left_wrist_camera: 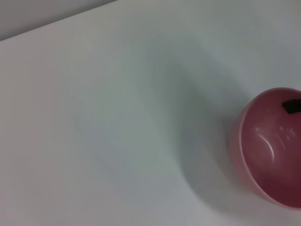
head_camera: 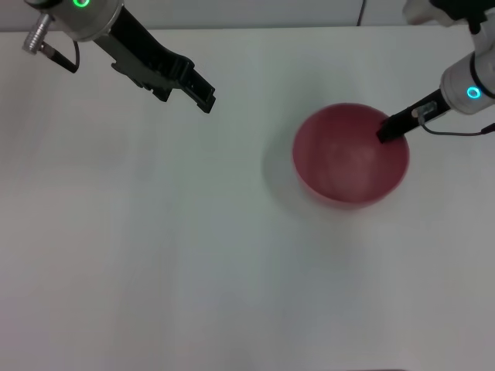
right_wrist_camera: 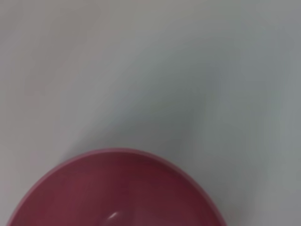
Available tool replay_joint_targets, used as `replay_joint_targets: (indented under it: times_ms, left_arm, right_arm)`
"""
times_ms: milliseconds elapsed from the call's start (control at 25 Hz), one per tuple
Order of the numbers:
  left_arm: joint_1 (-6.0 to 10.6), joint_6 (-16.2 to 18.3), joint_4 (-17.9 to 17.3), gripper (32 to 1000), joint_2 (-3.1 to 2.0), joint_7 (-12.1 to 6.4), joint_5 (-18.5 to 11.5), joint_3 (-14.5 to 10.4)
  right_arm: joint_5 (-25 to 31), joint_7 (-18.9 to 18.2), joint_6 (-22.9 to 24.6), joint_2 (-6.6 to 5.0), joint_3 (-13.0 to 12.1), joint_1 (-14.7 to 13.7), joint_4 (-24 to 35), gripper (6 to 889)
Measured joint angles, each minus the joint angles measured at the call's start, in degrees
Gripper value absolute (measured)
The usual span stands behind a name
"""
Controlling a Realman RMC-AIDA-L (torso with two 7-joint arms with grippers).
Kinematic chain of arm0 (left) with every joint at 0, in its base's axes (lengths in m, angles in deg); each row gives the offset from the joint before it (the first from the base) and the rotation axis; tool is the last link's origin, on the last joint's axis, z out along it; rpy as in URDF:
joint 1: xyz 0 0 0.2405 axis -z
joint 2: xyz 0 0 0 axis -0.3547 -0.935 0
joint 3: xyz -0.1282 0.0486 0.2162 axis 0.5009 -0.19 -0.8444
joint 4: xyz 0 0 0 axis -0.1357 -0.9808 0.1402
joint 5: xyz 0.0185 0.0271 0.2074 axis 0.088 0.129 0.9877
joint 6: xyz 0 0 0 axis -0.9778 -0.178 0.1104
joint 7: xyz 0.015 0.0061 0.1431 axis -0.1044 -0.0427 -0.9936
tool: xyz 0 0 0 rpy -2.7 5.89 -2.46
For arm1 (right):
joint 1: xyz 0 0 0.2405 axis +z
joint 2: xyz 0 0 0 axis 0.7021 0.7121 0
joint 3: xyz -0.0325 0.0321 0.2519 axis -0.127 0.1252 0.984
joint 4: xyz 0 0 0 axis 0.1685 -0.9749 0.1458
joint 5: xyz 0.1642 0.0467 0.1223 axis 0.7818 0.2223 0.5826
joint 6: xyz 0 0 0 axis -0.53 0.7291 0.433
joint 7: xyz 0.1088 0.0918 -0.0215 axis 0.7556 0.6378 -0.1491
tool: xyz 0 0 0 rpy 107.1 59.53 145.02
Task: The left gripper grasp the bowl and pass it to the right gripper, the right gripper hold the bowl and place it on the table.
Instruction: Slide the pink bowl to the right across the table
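Gripping bowl point(head_camera: 349, 154) rim: right gripper point(head_camera: 389, 130); left gripper point(head_camera: 197, 91) well apart

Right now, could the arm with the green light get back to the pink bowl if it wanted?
Probably yes. The left gripper hangs apart from the bowl, and only bare table lies between them. The right gripper sits at the bowl's far rim, so the near side looks free.

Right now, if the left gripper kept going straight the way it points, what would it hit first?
Probably bare table. The left gripper points toward the table's middle, and its line seems to pass short of the bowl, which the right gripper holds at the rim. Depth is unclear.
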Motion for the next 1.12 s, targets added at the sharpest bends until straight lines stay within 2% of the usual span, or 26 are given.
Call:
replay_joint_targets:
  times_ms: [240,1120]
  left_arm:
    - [0.00,0.0,0.0,789,0.02,-0.02,0.0,-0.1]
    - [0.00,0.4,0.0,789,0.09,-0.02,-0.3,-0.4]
  right_arm:
    - [1.5,-0.9,0.8,-0.20,0.0,0.0,-0.9,37]
    - [1.3,-0.4,2.3,0.02,-0.4,-0.2,-1.7,38]
